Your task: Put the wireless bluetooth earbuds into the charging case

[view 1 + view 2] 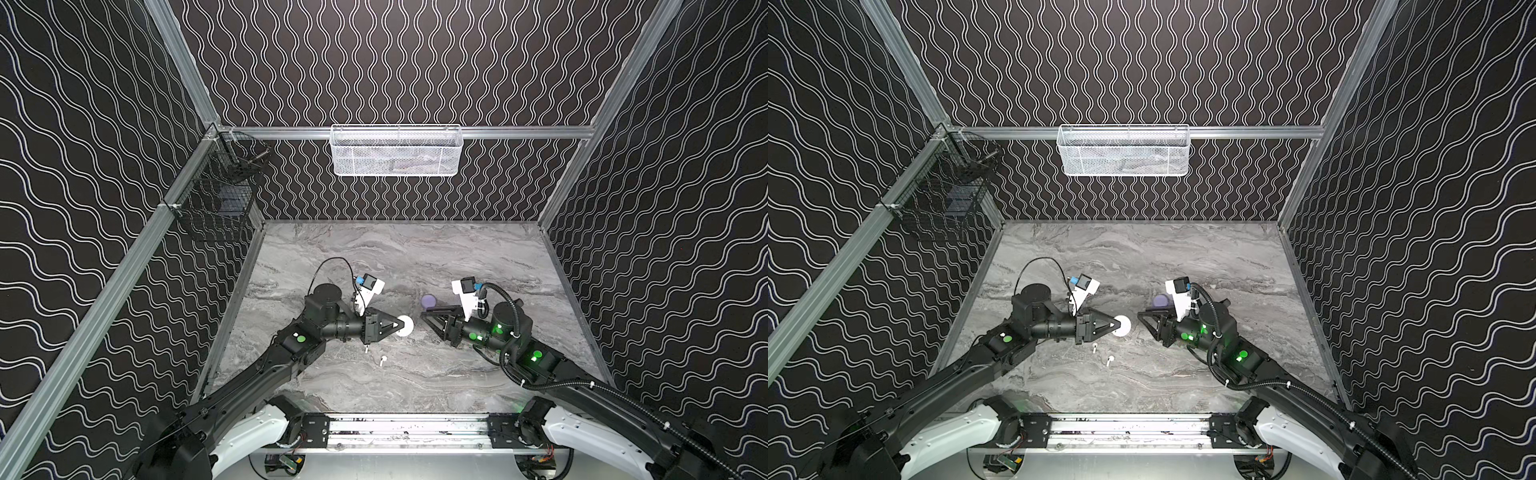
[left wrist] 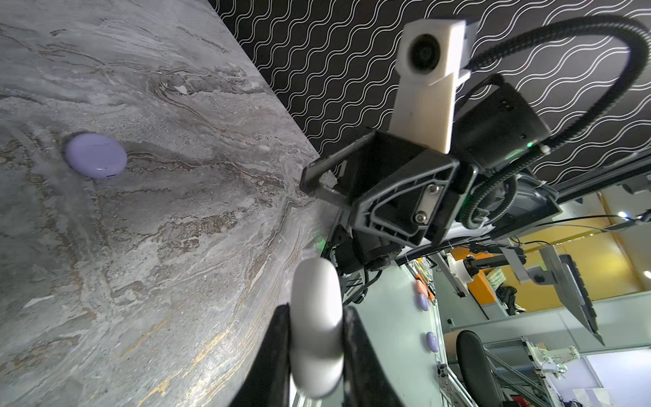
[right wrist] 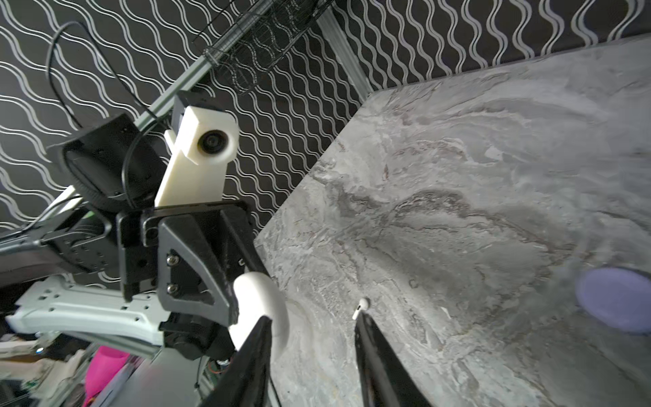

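I am pinching the shut white case edge-on in the left claw, with a finger pressing on each flat side. The lilac case is lying shut on the surface, just beside the right claw, whose fingers are standing spread with nothing between them. Both top views are showing the first earbud and the second earbud, both white, lying on the surface near the left claw. The right wrist view is catching only one, and I cannot tell which. The white mesh basket and the black wire basket are hanging on the walls, holding shapes I cannot make out.
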Controlling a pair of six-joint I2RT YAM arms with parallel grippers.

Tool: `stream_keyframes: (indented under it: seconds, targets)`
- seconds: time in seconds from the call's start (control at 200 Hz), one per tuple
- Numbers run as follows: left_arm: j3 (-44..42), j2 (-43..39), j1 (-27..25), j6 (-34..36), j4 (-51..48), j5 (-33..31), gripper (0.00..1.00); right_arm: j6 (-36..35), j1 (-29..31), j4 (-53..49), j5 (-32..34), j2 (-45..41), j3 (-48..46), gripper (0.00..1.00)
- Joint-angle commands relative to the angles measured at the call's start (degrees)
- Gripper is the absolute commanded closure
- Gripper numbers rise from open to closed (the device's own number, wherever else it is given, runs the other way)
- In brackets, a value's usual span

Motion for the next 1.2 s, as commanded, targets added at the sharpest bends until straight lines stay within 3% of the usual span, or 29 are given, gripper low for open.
stream_keyframes:
  seconds: [0.0,0.195,0.566,1.196]
  targets:
    - [-0.1,-0.2,0.1,-0.4,4.6,2.2,0.86,4.9,-1.2,10.5,-10.2,0.8,-1.1,0.59]
    - [-0.3,-0.5,0.0,-1.2,6.4,3.5,0.85,8.0,-2.1,17.5,-17.0,2.7,-2.4,0.6]
    - [-1.5,-0.1,0.1,-4.2,12.5,6.2,0.86,10.2,-2.1,23.6,-23.8,6.9,-2.1,0.62]
    - [-1.9,1.2,-0.3,-6.0,16.1,7.8,0.85,15.5,-2.1,33.5,-28.7,10.0,-2.9,0.71]
